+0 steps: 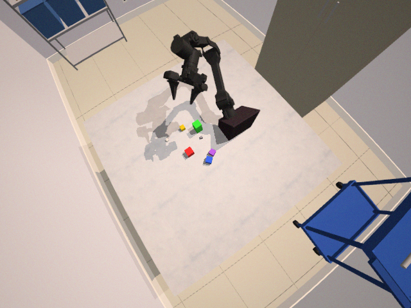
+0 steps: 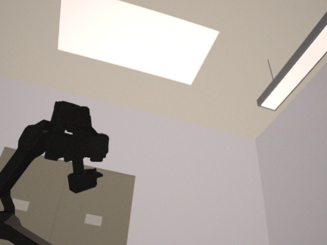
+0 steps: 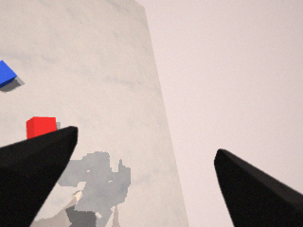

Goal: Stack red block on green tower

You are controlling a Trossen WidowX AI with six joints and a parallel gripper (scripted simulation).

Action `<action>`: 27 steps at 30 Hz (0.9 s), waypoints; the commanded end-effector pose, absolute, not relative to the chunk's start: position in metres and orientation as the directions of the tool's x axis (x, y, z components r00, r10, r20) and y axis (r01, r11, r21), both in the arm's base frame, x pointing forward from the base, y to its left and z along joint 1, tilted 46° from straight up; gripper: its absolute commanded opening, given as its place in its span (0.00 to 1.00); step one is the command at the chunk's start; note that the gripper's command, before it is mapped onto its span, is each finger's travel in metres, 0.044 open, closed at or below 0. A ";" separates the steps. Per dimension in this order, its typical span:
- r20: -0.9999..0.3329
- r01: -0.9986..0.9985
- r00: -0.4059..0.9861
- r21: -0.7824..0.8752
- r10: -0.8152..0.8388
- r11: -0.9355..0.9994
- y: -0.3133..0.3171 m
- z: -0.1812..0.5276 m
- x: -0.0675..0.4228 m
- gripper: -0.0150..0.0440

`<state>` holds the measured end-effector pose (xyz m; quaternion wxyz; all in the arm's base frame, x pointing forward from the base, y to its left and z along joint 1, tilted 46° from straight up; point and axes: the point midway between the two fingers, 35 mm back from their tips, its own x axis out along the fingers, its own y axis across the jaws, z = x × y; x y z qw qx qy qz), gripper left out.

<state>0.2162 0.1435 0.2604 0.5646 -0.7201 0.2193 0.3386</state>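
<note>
The red block (image 1: 189, 151) (image 3: 42, 127) lies on the pale table top; in the wrist view it shows at the left, partly behind a fingertip. The green tower (image 1: 197, 126) stands upright in the top view, between the red block and the arm; it is not seen in the wrist view. My gripper (image 1: 182, 101) (image 3: 149, 145) is open, with nothing between its fingers. It hangs high above the table, on the arm's side of the green tower. The exterior view shows only part of the arm against the wall and ceiling, and no blocks.
A yellow block (image 1: 182, 127) lies close beside the green tower, with a small grey piece (image 1: 200, 136) on its other side. A purple block (image 1: 212, 152) and a blue block (image 1: 209, 160) (image 3: 6, 74) lie near the red block. A small whitish piece (image 1: 167, 140) lies farther left.
</note>
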 end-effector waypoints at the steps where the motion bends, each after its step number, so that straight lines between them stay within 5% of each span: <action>1: -0.736 -0.700 0.674 -0.664 0.065 -0.264 0.143 0.260 0.217 0.98; 15: -0.807 -0.807 0.567 -0.584 -0.165 0.081 0.133 0.207 0.263 1.00; 27: -0.828 -0.685 0.378 -0.551 -0.413 0.477 0.106 0.136 0.298 1.00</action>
